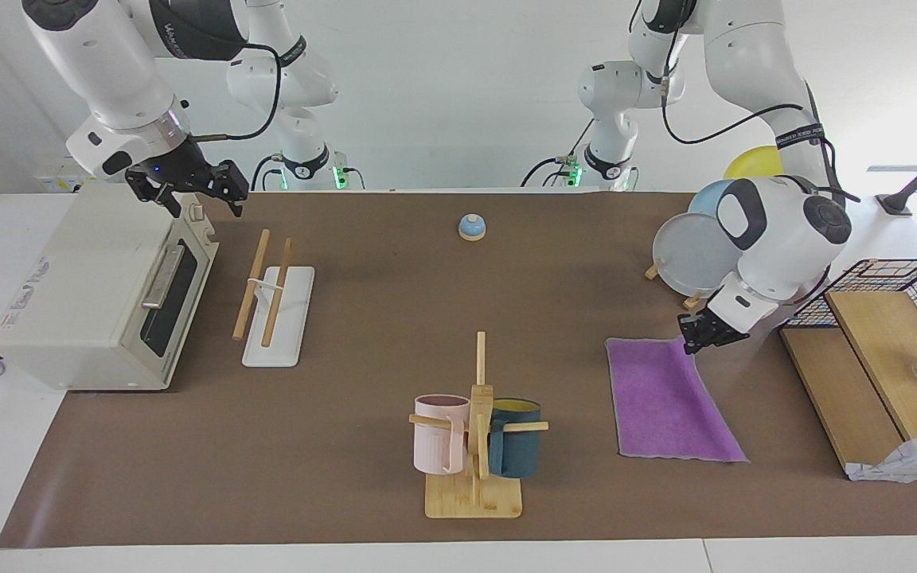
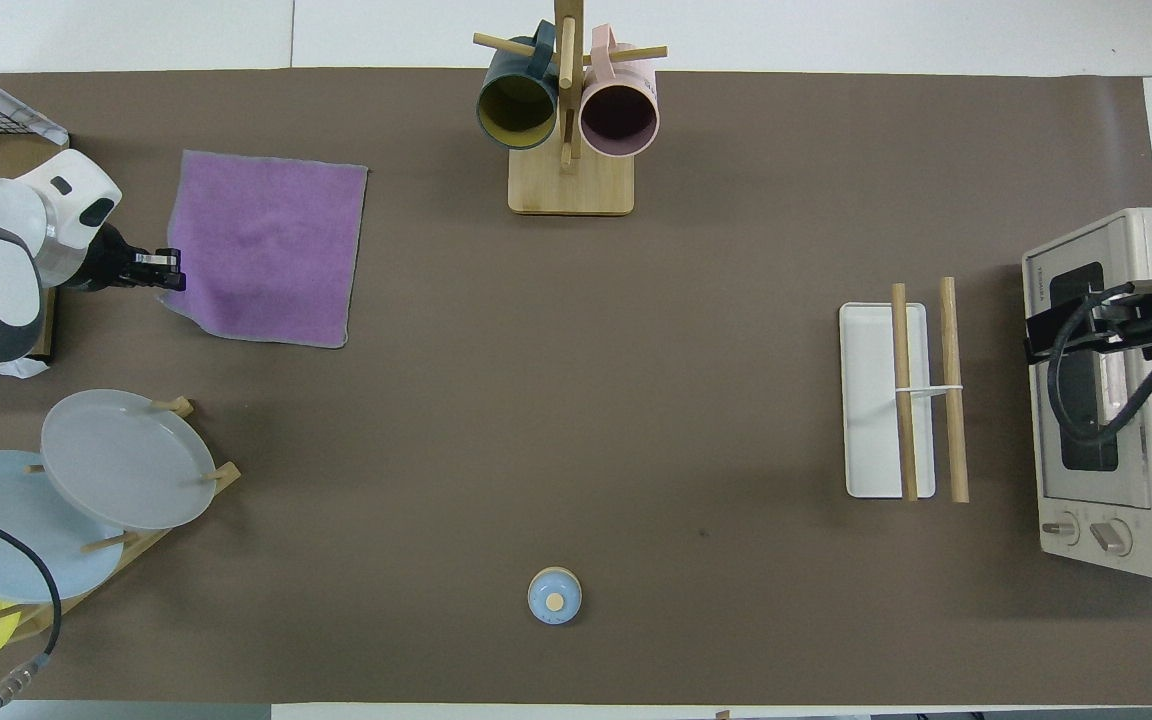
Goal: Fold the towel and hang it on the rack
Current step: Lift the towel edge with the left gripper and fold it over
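The purple towel (image 1: 665, 398) (image 2: 261, 245) lies on the brown mat toward the left arm's end of the table, purple face up. Its corner nearest the robots at that end is raised off the mat. My left gripper (image 1: 694, 334) (image 2: 174, 270) is shut on that corner and holds it a little above the mat. The rack (image 1: 266, 290) (image 2: 951, 390), two wooden rods over a white base (image 1: 283, 338), stands toward the right arm's end, beside the oven. My right gripper (image 1: 202, 199) waits open and empty over the toaster oven's top front edge.
A toaster oven (image 1: 100, 294) (image 2: 1106, 400) stands at the right arm's end. A mug tree (image 1: 474, 422) (image 2: 568, 120) with two mugs stands mid-table, farther from the robots. Plates on a stand (image 1: 693, 255) (image 2: 126, 460), a blue bell (image 1: 472, 228) and a wooden shelf (image 1: 864, 374) are also there.
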